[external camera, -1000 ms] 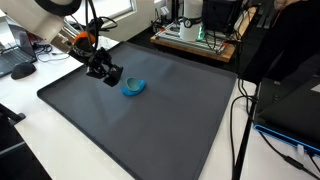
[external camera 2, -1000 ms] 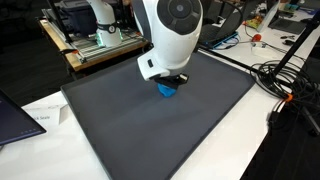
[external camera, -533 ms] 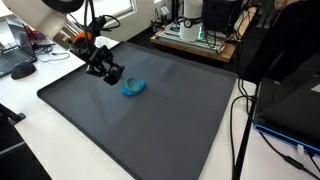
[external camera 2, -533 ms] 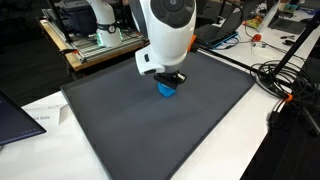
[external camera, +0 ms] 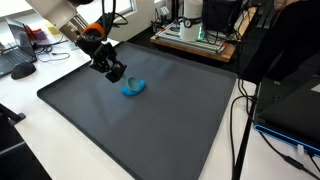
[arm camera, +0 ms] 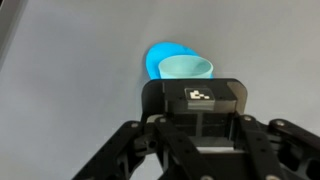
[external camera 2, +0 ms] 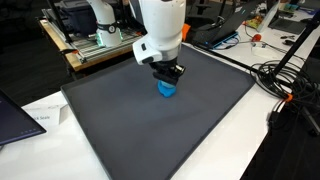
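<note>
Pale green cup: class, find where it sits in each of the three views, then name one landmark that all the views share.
Exterior view: cup left of centre, just right of the gripper.
Exterior view: cup near centre, directly below the gripper.
Wrist view: cup upper middle, above the gripper body.
Shared landmark: the dark mat under the cup in every view.

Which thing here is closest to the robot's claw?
The pale green cup, most likely held tilted in the gripper over the dark mat. The cables sit off the mat, farther away.
</note>
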Action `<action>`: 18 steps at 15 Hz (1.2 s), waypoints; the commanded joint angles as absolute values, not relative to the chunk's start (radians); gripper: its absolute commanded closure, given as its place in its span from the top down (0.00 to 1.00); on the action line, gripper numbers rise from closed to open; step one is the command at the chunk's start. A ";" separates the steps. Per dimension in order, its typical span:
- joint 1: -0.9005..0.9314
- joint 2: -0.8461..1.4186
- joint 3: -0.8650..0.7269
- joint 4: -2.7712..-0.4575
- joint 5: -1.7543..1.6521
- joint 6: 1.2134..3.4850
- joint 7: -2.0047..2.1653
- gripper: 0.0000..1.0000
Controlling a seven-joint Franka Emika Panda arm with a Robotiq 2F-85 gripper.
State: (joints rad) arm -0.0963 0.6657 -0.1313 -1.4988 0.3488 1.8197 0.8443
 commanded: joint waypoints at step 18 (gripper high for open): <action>-0.106 0.368 -0.117 -1.955 0.384 2.347 0.602 0.22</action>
State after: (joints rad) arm -0.0867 0.4028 -0.1184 -1.9118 0.3597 2.2817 0.6665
